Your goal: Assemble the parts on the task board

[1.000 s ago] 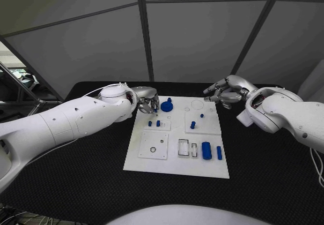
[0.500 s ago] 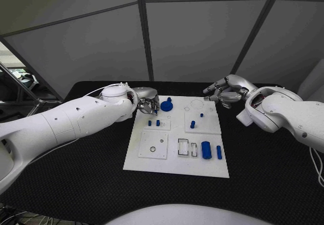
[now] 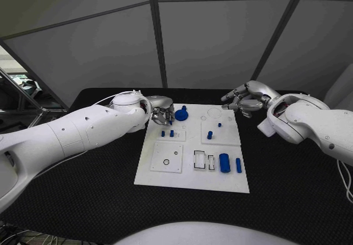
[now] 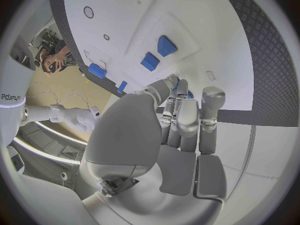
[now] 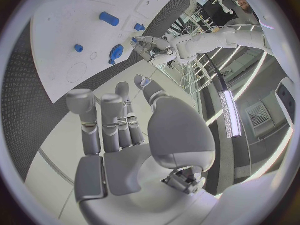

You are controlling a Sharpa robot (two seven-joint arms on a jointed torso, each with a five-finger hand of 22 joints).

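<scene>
Black table (image 3: 88, 194): textured mat surface, diamond-tread pattern visible in the left wrist view (image 4: 265, 50). Grey panel walls (image 3: 213, 46) behind the table, divided by dark vertical struts (image 3: 157, 43). A metal frame (image 3: 29, 97) stands at the far left, possibly a stand; detail too poor to confirm.

R hand (image 5: 134, 135) fingers apart, empty | task board (image 5: 56, 40) w/ blue parts (image 5: 109, 18) | L hand (image 5: 149, 46) maybe pinching one
</scene>
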